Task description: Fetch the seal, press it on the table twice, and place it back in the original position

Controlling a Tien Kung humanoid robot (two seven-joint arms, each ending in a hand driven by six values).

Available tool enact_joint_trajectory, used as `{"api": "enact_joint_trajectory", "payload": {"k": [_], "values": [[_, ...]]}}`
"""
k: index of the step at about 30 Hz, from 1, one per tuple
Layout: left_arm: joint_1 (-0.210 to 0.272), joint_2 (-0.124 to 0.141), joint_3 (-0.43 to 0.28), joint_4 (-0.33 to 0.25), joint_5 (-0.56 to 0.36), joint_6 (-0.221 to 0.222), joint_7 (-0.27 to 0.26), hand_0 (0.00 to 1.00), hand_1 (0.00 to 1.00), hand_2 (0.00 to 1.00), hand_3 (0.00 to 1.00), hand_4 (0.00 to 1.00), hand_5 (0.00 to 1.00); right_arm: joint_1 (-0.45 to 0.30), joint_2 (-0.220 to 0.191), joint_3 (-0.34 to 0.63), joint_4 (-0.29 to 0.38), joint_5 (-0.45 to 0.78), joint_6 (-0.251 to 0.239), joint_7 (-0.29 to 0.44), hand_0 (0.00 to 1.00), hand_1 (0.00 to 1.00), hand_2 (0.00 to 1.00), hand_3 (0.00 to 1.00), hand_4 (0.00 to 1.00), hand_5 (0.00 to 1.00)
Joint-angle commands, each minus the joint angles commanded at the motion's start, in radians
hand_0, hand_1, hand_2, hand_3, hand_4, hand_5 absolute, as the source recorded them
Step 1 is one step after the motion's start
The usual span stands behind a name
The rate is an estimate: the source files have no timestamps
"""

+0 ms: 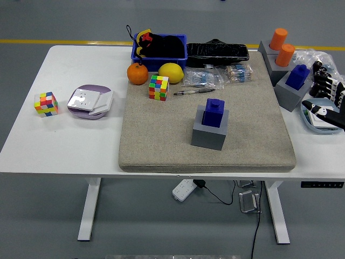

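The blue seal (214, 112) stands upright in its grey block holder (209, 133) near the middle of the beige felt mat (161, 145). Nothing touches it. My right hand (327, 103) is at the picture's right edge, far to the right of the seal, with its fingers spread and nothing in them. The left arm does not show.
A second blue seal in a grey holder (294, 83) and two orange seals (281, 46) stand at the back right. A pen (193, 91), a Rubik's cube (159, 87), an orange (137, 74), a lemon (171, 72) and a blue bin (160, 46) lie at the mat's far side. Another cube (46, 103) and a purple-white box (90, 101) sit at left.
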State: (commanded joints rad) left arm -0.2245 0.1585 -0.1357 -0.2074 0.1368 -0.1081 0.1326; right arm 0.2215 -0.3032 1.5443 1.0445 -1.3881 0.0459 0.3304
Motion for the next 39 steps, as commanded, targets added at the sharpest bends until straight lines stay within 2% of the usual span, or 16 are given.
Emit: {"api": "enact_joint_trajectory", "payload": {"k": [1,11,39], "values": [[-0.001,0.000,0.000,0.000,0.000,0.000,0.000,0.812,0.813,0.786,0.835,0.792,0.423,-0.005,0.002,0.018,0.002,-0.005,0.000,-0.002,0.856,0.809,0.798,0.772,0.998,0.292],[-0.003,0.000,-0.002,-0.001,0.006,-0.001,0.000,0.812,0.813,0.786,0.835,0.791,0.422,-0.030,0.013,0.109,0.015,-0.032,-0.001,-0.012,0.849,0.801,0.794,0.766,0.998,0.292],[0.003,-0.006,-0.013,0.002,0.006,-0.001,0.001,0.812,0.813,0.786,0.834,0.790,0.420,-0.047,0.028,0.187,0.047,-0.037,-0.001,-0.017,0.843,0.790,0.787,0.756,0.998,0.246]]}}
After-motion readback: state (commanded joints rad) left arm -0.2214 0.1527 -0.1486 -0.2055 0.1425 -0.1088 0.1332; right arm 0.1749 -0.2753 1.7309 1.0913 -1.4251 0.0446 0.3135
